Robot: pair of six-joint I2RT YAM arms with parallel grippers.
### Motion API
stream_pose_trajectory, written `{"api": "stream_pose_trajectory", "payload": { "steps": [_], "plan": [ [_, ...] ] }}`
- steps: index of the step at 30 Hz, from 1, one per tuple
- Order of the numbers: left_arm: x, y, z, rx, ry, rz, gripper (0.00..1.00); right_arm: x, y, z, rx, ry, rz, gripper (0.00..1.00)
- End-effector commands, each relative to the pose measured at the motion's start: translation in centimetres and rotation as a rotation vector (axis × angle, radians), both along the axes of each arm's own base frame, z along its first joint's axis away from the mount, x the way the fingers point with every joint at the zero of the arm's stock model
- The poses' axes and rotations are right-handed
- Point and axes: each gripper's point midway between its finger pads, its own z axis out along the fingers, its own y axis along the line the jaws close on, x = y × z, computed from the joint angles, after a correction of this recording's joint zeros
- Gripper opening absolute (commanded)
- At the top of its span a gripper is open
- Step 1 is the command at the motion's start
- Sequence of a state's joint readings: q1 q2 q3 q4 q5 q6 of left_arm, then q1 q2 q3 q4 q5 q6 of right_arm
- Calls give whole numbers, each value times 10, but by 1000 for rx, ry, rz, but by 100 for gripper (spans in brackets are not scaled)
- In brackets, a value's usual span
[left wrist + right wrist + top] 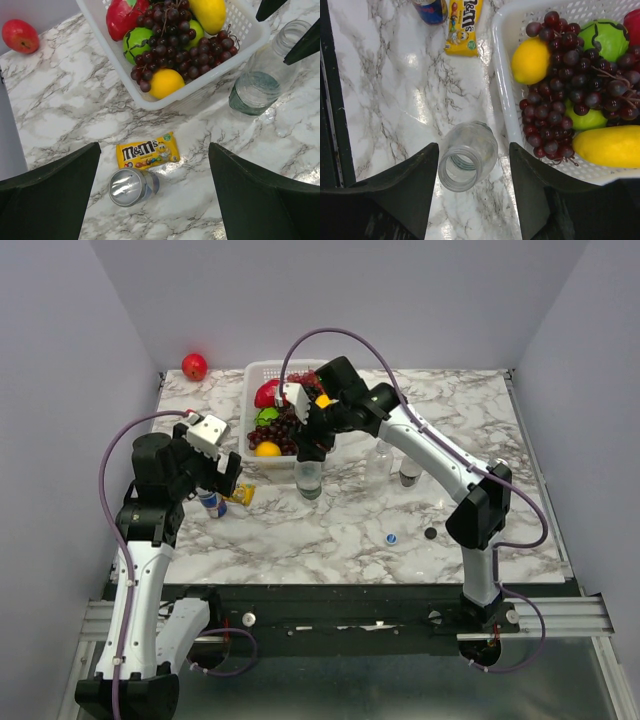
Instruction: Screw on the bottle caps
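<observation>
From above, the blue cap (391,538) and black cap (429,534) lie loose, well in front of the basket (262,366) (neither is screwed on yet). Left camera: the left gripper (152,150) is wide and empty. Right camera: the right gripper (472,150) is wide over an open bottle (467,156) just beside the basket.

Three clear bottles (309,480) stand before the white basket (262,366); two caps lie farther out from it, the blue cap (391,538) and the black cap (429,534). One drink can (210,503) and one candy packet (240,495) sit off its front-left corner; one red apple (194,366) lies left of it.
</observation>
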State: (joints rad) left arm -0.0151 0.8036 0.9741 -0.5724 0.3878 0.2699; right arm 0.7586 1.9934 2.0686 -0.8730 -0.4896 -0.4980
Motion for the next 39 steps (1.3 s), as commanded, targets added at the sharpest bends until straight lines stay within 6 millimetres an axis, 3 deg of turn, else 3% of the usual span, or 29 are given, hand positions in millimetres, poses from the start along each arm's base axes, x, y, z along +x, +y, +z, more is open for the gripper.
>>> {"api": "stream_pose_trajectory", "payload": {
  "steps": [1, 4, 7, 8, 11, 14, 15, 16, 22, 30, 39],
  "plan": [
    [-5, -12, -8, -19, 22, -78, 99, 5, 2, -15, -31, -7, -17, 63],
    [-4, -17, -15, -23, 35, -119, 99, 5, 1, -20, -39, 0, -18, 52],
    [-3, -29, -24, -60, 54, -186, 99, 2, -1, -24, -49, 3, -10, 32],
    [-1, -34, -23, -77, 44, -209, 98, 1, -1, -25, -50, 7, -5, 21],
    [1, -48, -34, -122, 33, -285, 99, -6, -3, -3, -12, -2, 1, 7],
    [-3, -67, -45, -132, 26, -375, 99, -18, -4, 40, 66, -30, 24, 1],
    [-4, -73, -46, -132, 22, -399, 99, -24, -7, 45, 65, -14, 34, 1],
    [-7, -82, -47, -137, 28, -431, 99, -30, -5, 65, 105, -21, 55, 1],
    [-16, -118, -42, -190, 48, -566, 99, -56, -7, 104, 211, 51, 65, 1],
    [-7, -138, -31, -228, 59, -600, 99, -65, 2, 129, 308, 126, 49, 1],
    [-49, -185, -30, -300, 177, -846, 99, -63, 5, 144, 352, 127, 26, 1]
  ]
}}
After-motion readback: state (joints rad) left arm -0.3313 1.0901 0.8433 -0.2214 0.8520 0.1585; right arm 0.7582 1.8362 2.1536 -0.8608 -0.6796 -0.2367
